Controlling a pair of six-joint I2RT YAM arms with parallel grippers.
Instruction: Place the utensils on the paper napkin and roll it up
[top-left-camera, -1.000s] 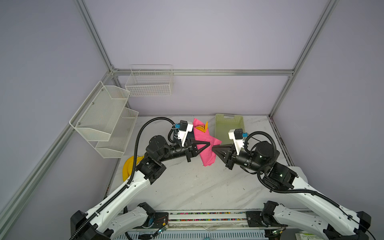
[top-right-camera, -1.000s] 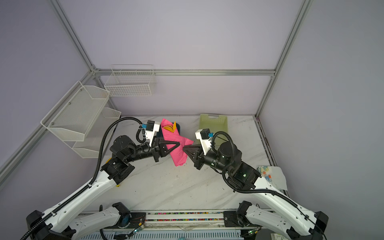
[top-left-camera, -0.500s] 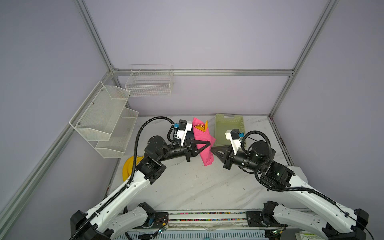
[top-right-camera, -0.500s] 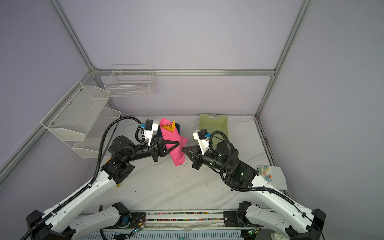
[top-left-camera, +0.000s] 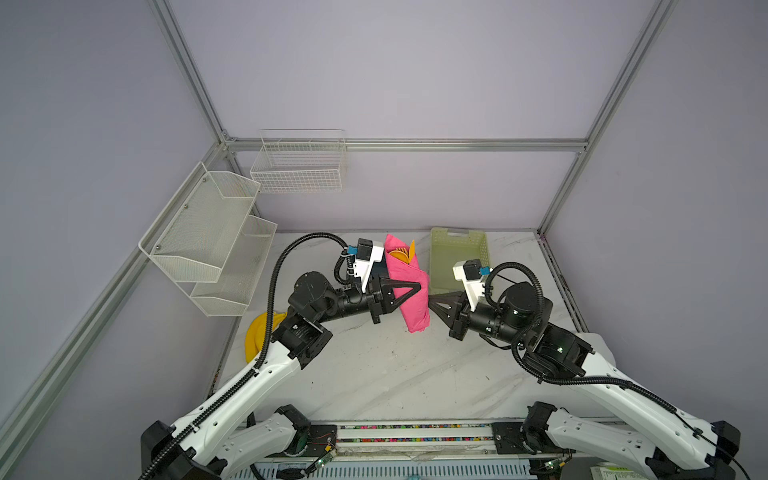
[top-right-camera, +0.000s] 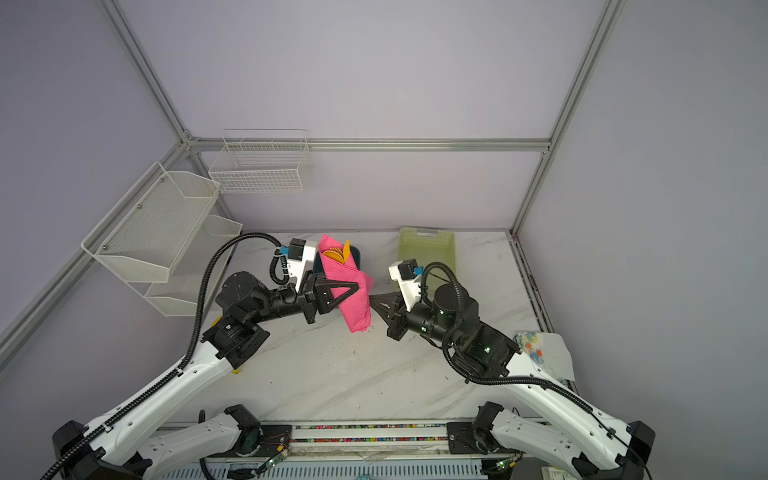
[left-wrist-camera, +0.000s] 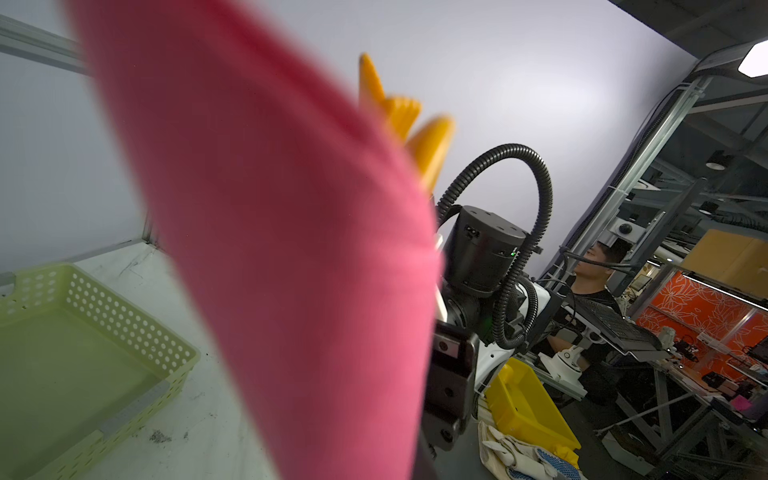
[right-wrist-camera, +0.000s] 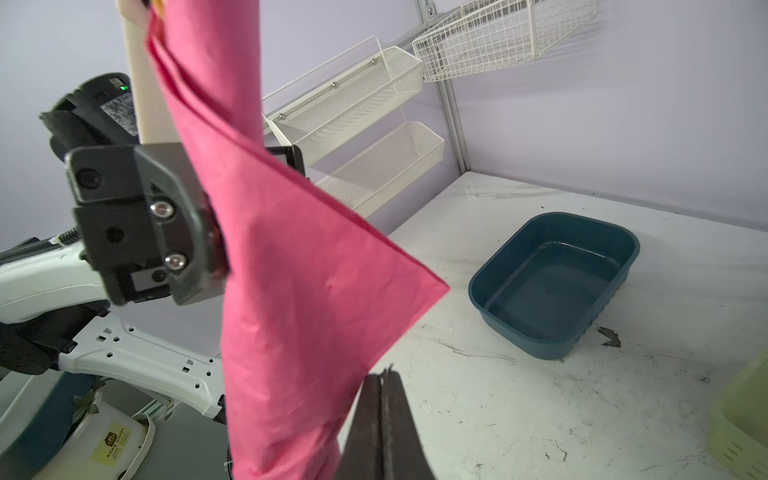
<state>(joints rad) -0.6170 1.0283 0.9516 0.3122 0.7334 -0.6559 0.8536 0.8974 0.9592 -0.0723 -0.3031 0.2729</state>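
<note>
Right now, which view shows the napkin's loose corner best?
Right wrist view: the paper napkin is large and in focus, its unrolled corner jutting out close to the shut right end effector. In both top views the corner is a small tip beside that end effector. The left wrist view shows the napkin only as blurred pink.

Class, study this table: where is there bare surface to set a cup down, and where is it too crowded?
Free: the wide front of the table between the two arms; also the strip between blue tub and green basket. Crowded: the middle, where left gripper and right gripper flank the rolled napkin.
</note>
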